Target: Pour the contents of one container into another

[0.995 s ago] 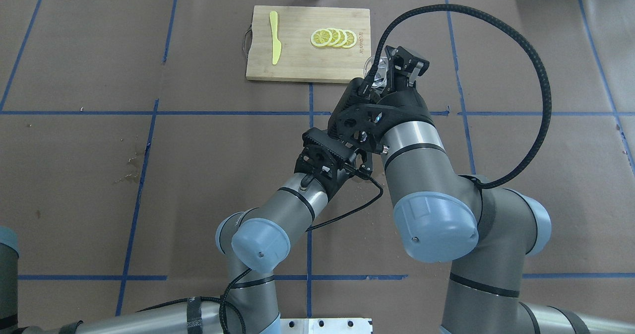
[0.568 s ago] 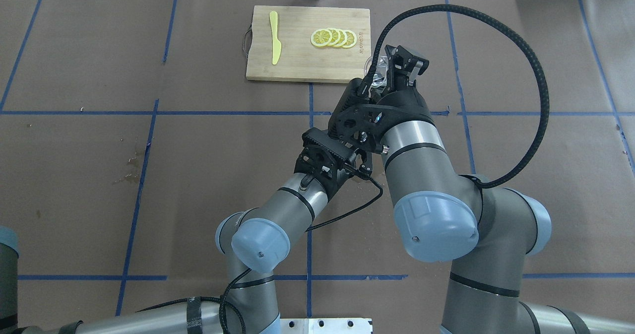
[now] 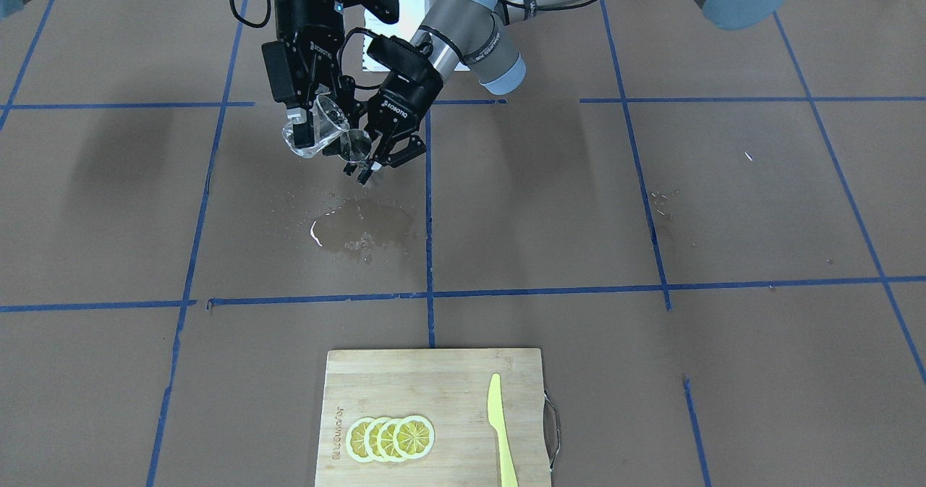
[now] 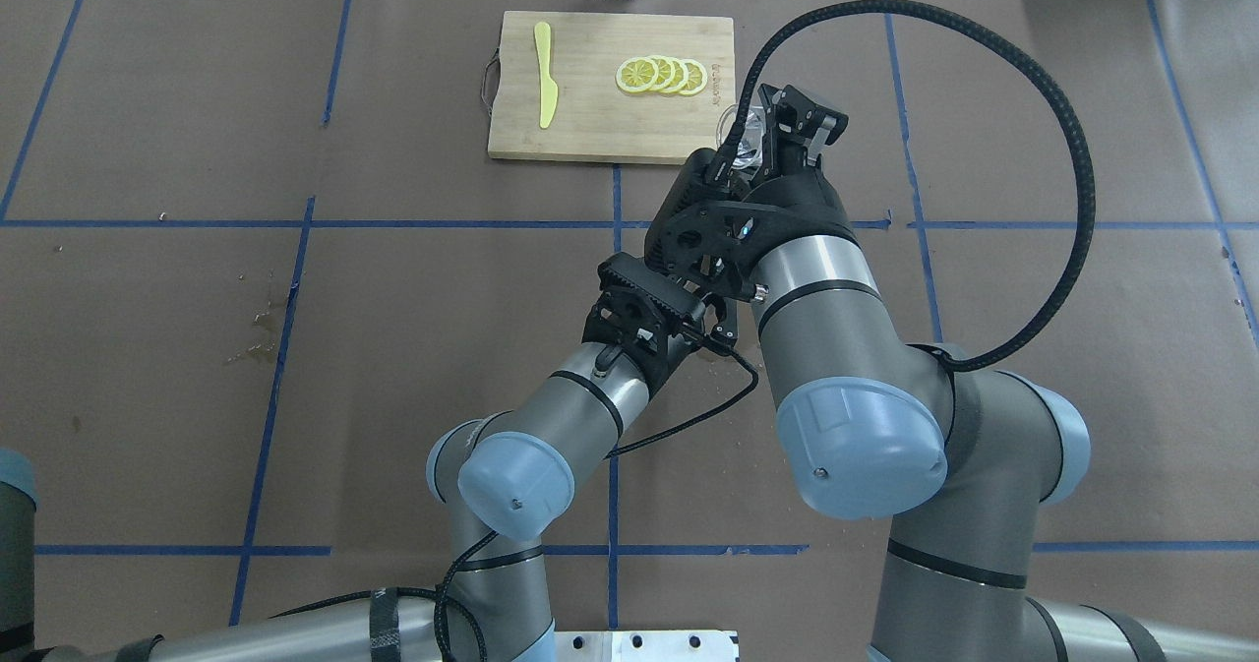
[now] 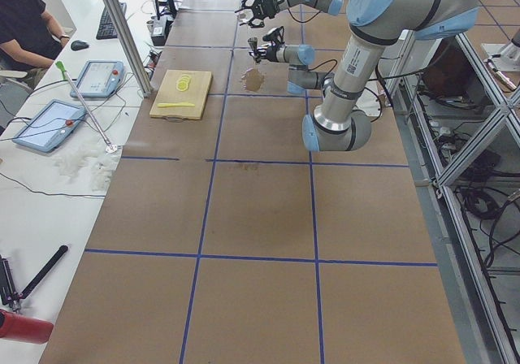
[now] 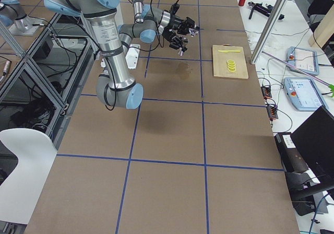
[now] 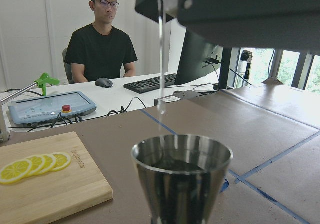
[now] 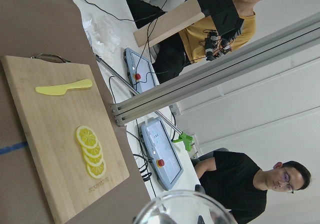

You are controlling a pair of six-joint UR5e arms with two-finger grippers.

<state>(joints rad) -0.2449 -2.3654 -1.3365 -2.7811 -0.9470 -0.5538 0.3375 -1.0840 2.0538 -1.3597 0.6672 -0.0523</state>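
Note:
My right gripper (image 3: 316,114) is shut on the clear glass tumbler (image 3: 312,134) and holds it tilted, mouth down toward the steel jigger (image 3: 356,144). My left gripper (image 3: 369,155) is shut on the jigger and keeps it upright just below the tumbler's lip. In the left wrist view a thin stream of water (image 7: 161,59) falls into the jigger (image 7: 182,176), which holds liquid. From overhead the tumbler (image 4: 746,136) shows in the right gripper (image 4: 777,141); the left gripper shows just below it in the picture. The tumbler's rim (image 8: 182,209) fills the bottom of the right wrist view.
A wet puddle (image 3: 362,226) lies on the brown paper below the grippers. A bamboo cutting board (image 3: 434,378) with lemon slices (image 3: 391,438) and a yellow knife (image 3: 499,429) sits on the operators' side of the table. Operators sit beyond that edge.
The right gripper with the tumbler has barely moved. The left arm has stayed still.

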